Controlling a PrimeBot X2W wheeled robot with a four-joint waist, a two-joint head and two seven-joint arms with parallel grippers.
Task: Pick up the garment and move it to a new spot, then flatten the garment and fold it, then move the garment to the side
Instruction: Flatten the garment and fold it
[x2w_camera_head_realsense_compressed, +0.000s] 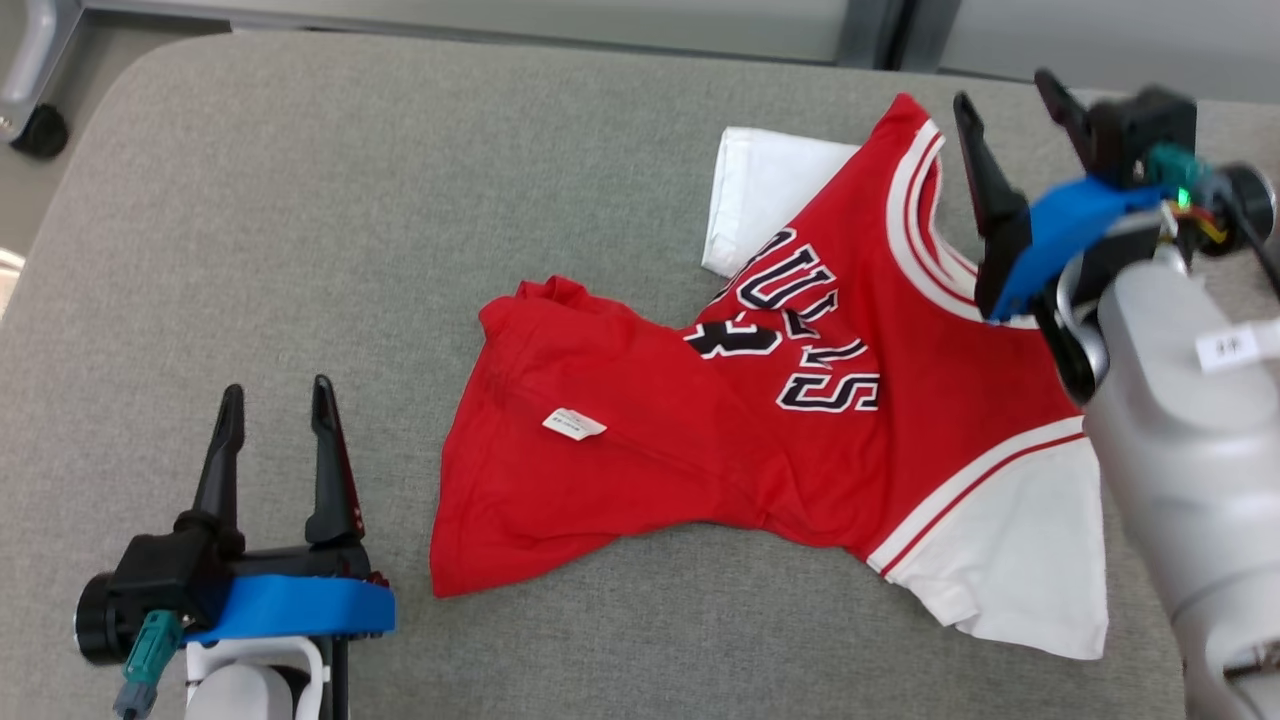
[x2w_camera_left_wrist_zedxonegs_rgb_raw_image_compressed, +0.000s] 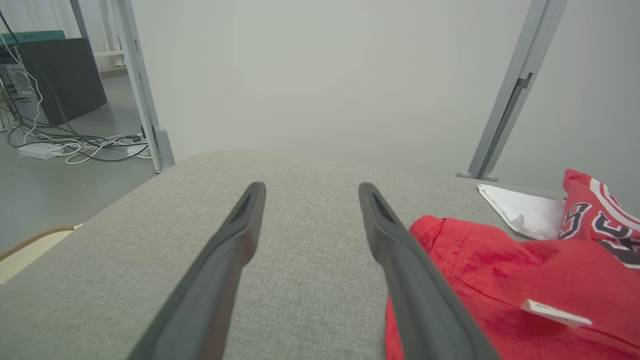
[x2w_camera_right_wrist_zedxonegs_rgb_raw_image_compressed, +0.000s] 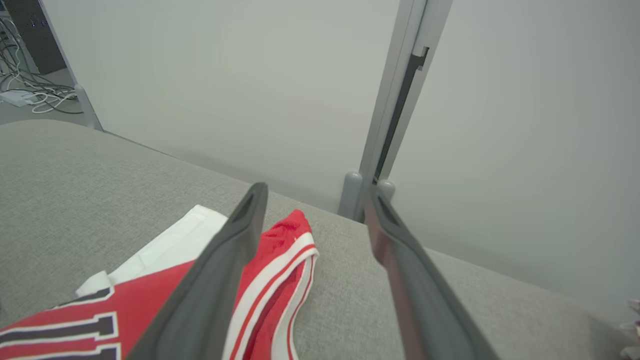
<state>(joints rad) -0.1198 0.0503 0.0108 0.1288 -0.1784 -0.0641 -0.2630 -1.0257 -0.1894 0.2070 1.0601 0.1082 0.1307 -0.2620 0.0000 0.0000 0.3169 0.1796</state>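
A red garment (x2w_camera_head_realsense_compressed: 620, 480) with white sleeves is spread on a grey table top, from the middle over to the right side of the head view. Big black letters with white edges are printed across it. U, L, L and S can be read, turned sideways, and a number 3 is seen next to them; the rest is lost in a fold. A small white tag (x2w_camera_head_realsense_compressed: 573, 423) is stuck on the red cloth, but its writing is too small to be read. A white label (x2w_camera_head_realsense_compressed: 1228, 348) is stuck on the right forearm, and its marks cannot be read either.

The left gripper (x2w_camera_head_realsense_compressed: 277, 388) is held wide apart, with nothing in it, near the garment's left edge but not touching. The right gripper (x2w_camera_head_realsense_compressed: 1003, 88) is also spread wide and empty, above the striped neck hole.

In the left wrist view, cables (x2w_camera_left_wrist_zedxonegs_rgb_raw_image_compressed: 90, 147) and a dark box (x2w_camera_left_wrist_zedxonegs_rgb_raw_image_compressed: 62, 77) are seen on the floor. In the right wrist view, a grey post (x2w_camera_right_wrist_zedxonegs_rgb_raw_image_compressed: 395, 100) is seen behind the table top.
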